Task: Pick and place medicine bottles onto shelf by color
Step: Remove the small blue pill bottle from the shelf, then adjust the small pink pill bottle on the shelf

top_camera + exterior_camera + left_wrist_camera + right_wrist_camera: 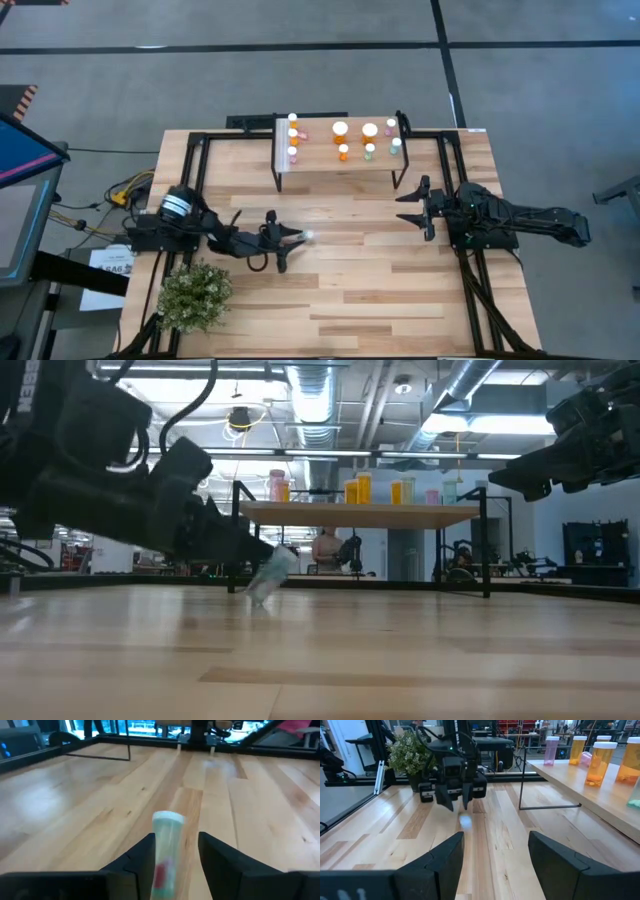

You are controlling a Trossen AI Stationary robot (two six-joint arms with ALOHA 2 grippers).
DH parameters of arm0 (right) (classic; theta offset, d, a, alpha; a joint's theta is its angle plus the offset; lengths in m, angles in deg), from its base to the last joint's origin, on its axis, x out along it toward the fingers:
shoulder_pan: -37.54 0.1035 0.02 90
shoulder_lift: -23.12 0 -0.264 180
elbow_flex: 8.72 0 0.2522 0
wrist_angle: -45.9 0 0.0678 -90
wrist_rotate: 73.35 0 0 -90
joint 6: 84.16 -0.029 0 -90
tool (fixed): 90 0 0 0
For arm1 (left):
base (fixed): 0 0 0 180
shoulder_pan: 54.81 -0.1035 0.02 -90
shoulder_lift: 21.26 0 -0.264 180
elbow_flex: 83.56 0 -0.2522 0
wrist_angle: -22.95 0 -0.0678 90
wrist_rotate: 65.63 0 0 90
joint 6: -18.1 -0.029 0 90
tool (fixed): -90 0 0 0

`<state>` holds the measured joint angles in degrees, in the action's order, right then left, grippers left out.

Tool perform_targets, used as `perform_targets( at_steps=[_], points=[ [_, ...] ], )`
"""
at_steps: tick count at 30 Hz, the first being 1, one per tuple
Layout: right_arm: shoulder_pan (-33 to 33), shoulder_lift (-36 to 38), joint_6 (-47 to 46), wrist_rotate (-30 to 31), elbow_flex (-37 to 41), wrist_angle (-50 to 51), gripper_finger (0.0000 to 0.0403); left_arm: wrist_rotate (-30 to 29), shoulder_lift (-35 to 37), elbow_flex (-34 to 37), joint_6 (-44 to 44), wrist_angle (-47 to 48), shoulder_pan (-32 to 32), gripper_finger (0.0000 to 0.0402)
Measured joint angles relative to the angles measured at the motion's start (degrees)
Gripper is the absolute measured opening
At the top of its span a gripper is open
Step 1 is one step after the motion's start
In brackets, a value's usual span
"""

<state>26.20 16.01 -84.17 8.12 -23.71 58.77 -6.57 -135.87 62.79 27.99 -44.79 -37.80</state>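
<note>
Left wrist view: pale green bottle (166, 851), white cap, tilted.

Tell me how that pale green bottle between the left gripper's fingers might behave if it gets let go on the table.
The green bottle is a smooth cylinder that looks tilted in the low view, so it could topple and roll on the flat table. It is small against the left gripper, so probably light. The jaws look slack around it, so it may slip.

Glossy pale wood table (380, 290); translucent green plastic bottle (165, 855); matt black hand (175, 857).
</note>
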Motion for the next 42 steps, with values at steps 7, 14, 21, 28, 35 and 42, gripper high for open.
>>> perform_targets(
  at_steps=[7, 14, 21, 28, 35, 42],
  points=[
    [-0.02, 0.02, 0.00, 0.00, 0.00, 0.02, 0.0245, 0.26, 0.27, 1.43, -1.10, -3.39, -0.02, 0.0167],
    [0.00, 0.01, 0.00, 0.00, 0.00, 0.01, 0.0245, 0.27, 0.29, 1.37, -0.24, -8.11, 0.00, 0.0193],
    [0.00, 0.00, 0.00, 0.00, -0.02, 0.04, 0.0245, 0.36, 6.63, -0.96, -0.75, -6.64, -0.21, 0.0194],
    [0.00, 0.00, 0.00, 0.00, -0.02, 0.02, 0.0245, 0.45, 19.76, -7.18, -5.20, 10.51, -2.02, 0.0194],
    [-0.01, 0.00, 0.02, 0.00, -0.02, 0.00, 0.0245, 0.46, 29.50, -21.49, -5.49, 48.83, -4.79, 0.0194],
    [-0.02, 0.00, 0.01, -0.01, 0.00, -0.67, 0.0245, 0.76, 29.47, -30.07, -6.25, 58.34, -6.94, 0.0194]
  ],
)
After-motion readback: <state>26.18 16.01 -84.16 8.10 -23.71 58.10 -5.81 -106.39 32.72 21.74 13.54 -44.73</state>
